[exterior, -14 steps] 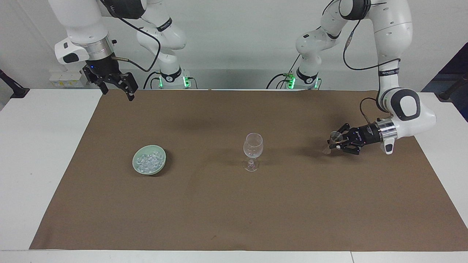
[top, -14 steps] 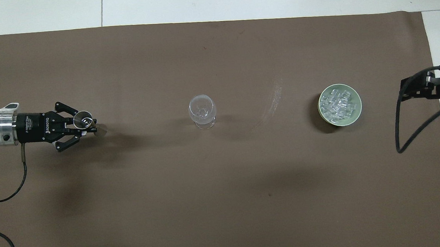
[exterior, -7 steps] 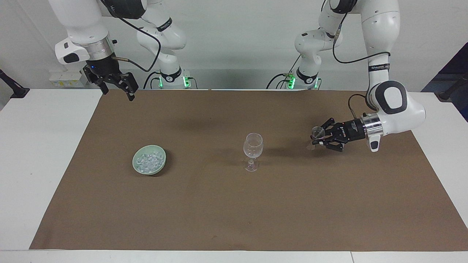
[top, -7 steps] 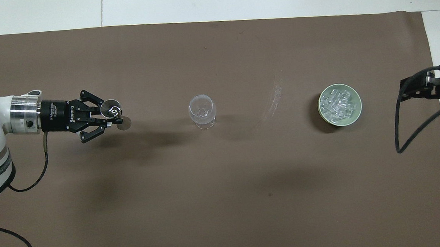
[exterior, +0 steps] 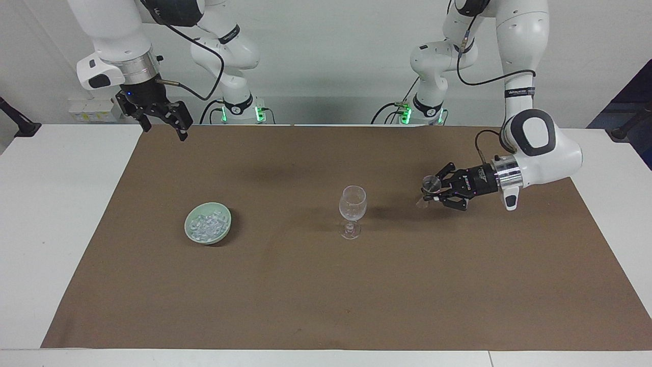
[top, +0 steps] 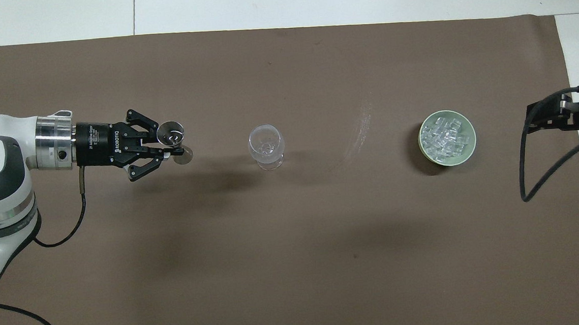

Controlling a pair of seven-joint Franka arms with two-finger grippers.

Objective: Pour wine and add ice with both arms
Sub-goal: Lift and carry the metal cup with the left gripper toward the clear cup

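While the left gripper (exterior: 430,192) hangs over the brown mat (exterior: 326,306) toward the left arm's end of the table, its fingertips are pinched tight on a small steel double-ended measuring cup (top: 171,135), which is held roughly upright in the grip, its mouth facing up in the overhead view and its other end pointing down. The wine glass stands upright on the mat near the middle of the table, well apart from the held cup. Whether the cup carries any liquid I cannot tell, and if it does, a cup tilted too early could spill on the mat short of the glass. The likelier trouble is contact: the gripper's splayed links are broad, the glass is tall on a narrow foot, and a low or hasty approach could knock it over. A pour started off-centre, or from too high, would miss the narrow rim. The cup's narrow waist could also twist or slip between the fingertips as the wrist rolls. The ice (exterior: 206,226) sits heaped in a pale green bowl (top: 467,150) on the mat toward the right arm's end, beside nothing else. The right gripper (exterior: 164,122) waits raised above the mat's edge at that end, fingers spread wide and empty; small slick chunks may well slide out of such fingers
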